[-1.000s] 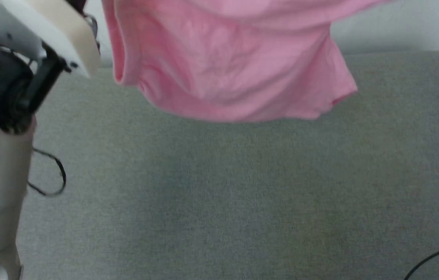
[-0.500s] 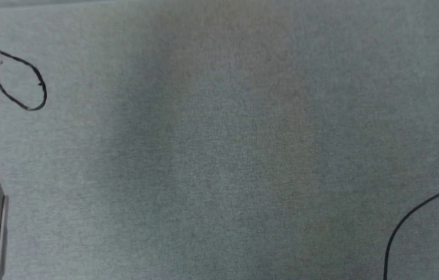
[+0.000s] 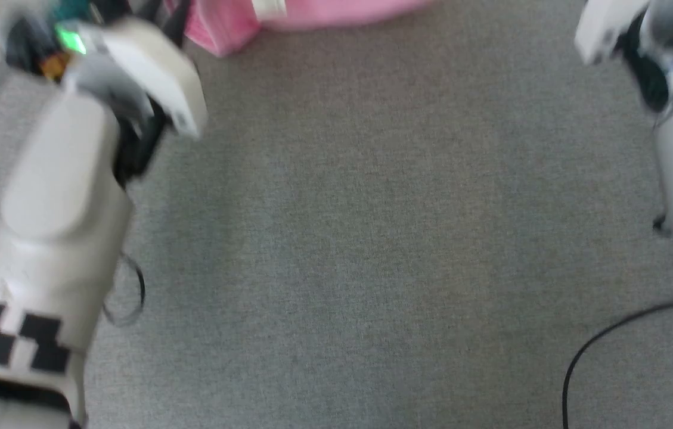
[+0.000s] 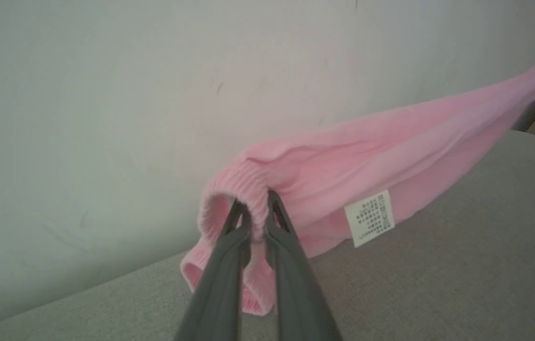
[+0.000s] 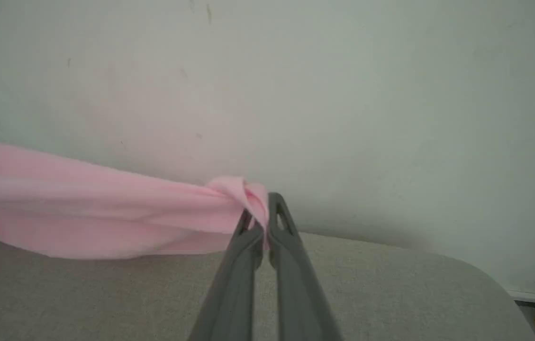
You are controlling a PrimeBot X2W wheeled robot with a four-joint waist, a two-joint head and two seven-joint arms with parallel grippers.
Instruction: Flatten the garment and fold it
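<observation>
- To flatten well, I would keep the light pink soft cotton t-shirt (image 4: 390,142) taut and lower both ends evenly onto the grey fabric-covered desk (image 3: 372,238).
- The left hand (image 4: 254,215) is clamped on the ribbed edge.
- The right hand (image 5: 260,213) pinches the opposite bunched end.
- The t-shirt stretches between them, near the wall.

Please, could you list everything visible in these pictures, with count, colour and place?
surface: one, grey fabric, across the foreground
wall: one, pale, behind the surface
garment: one, light pink, stretched along the wall over the surface
care label: one, white, on the garment
cable: one, black, lower right of head view
left hand: one, dark grey, shut on the garment
right hand: one, dark grey, shut on the garment's other end
</observation>
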